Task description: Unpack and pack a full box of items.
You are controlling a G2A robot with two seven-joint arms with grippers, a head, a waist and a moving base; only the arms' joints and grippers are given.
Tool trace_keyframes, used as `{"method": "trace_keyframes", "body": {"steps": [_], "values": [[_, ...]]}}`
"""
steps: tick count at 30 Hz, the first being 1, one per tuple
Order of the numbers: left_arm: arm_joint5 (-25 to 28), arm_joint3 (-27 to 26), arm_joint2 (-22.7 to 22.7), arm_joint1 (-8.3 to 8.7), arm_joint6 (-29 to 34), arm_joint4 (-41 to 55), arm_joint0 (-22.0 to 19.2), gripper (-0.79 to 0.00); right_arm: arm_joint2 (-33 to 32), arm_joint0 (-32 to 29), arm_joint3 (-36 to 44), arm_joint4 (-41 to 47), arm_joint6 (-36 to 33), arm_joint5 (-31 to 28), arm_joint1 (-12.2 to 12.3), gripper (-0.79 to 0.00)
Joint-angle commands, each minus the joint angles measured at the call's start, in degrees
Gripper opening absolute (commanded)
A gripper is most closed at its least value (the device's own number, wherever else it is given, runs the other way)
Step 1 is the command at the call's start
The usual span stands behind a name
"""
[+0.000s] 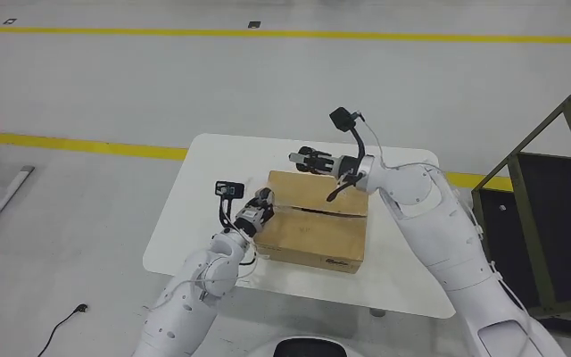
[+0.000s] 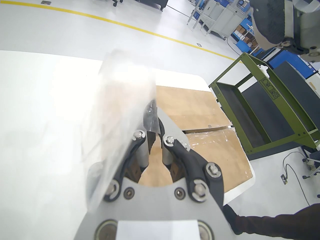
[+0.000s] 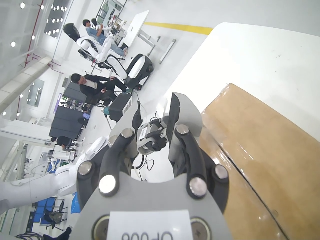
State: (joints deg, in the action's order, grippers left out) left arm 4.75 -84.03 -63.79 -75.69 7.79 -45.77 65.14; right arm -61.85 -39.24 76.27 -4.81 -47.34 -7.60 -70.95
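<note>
A brown cardboard box (image 1: 317,223) lies on the white table (image 1: 205,178) with its top flaps down and a seam across the middle; glossy tape shows on its lid (image 2: 212,146). My left gripper (image 2: 153,119) sits at the box's left edge (image 1: 265,203), shut on a clear plastic film (image 2: 120,106) that rises from its fingers. My right gripper (image 3: 152,116) hovers over the box's far left corner (image 1: 300,161), open with nothing between its fingers. One of its dark pads (image 2: 268,13) hangs high above the box.
A green metal cart (image 2: 262,116) stands off the table's right side (image 1: 535,178). The tabletop left of the box (image 2: 37,101) is bare. Yellow lines (image 1: 89,145) run across the floor beyond the table.
</note>
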Motion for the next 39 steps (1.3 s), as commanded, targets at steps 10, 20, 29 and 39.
{"method": "trace_keyframes", "body": {"steps": [10,20,29,39], "values": [[-1.8,-0.9,-6.1,0.73,-0.4,0.8,1.8,-0.785,-3.3,-7.2,-0.1,0.2,3.5,-7.1,1.1,-0.785],[-3.0,-2.5,-12.2,1.65,-0.8,0.2,4.7,-0.785,-3.3,-11.6,-3.2,-0.2,7.1,-10.7,1.3,-0.785],[-2.3,-1.4,-14.6,1.94,-1.4,0.7,6.0,-0.785,-2.5,-11.9,-5.0,-0.2,5.4,-8.2,1.2,-0.785],[-4.2,1.0,-15.4,1.96,-2.4,-0.9,5.7,-0.785,-1.4,-11.7,-7.2,0.5,4.5,-8.8,1.0,-0.785]]}}
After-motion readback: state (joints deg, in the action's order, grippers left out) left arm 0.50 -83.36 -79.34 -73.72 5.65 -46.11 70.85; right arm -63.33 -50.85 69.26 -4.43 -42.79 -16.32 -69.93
